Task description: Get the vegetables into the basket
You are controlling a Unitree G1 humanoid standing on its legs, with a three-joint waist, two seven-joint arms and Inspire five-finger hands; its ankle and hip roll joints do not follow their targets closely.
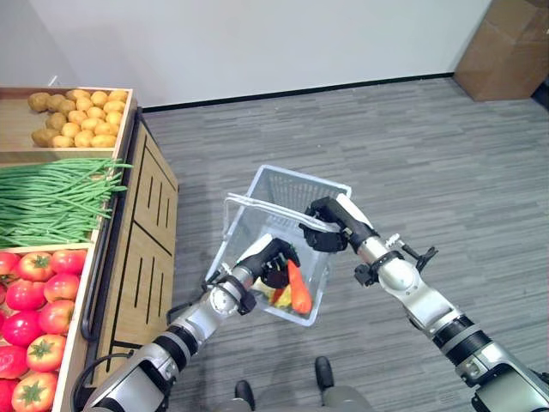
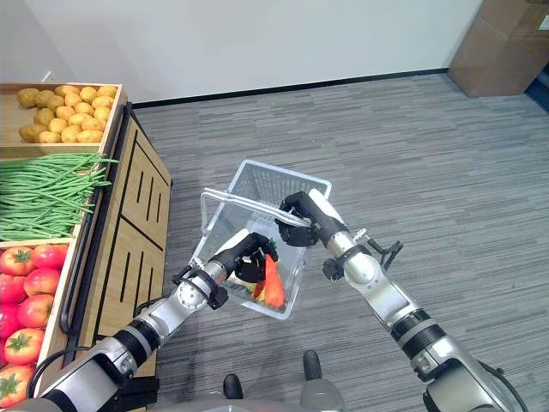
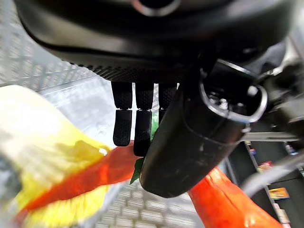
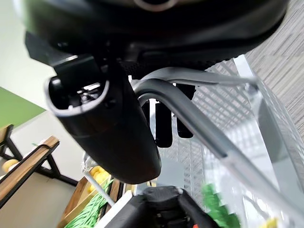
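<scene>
**While one hand holds the basket, the other lowers a carrot**

If the left hand (image 1: 273, 259) lets go too near the rim, the carrot (image 1: 299, 288) could tip out of the basket (image 1: 296, 187). Its fingers (image 3: 135, 126) curl around the carrot's top, inside the basket. The right hand (image 1: 328, 225) grips the basket handles (image 4: 190, 116), fingers wrapped round them.

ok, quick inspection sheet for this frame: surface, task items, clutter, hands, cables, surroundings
Surface: grey carpet floor.
Task items: grey mesh basket held off the floor; carrot inside it, with something yellow beside it.
Clutter: nothing seen.
Hands: right hand curled round the basket handles; left hand inside the basket, pinching the carrot.
Cables: black cable looping by the left arm.
Surroundings: wooden stand with potatoes, green beans, tomatoes; cardboard box.
</scene>
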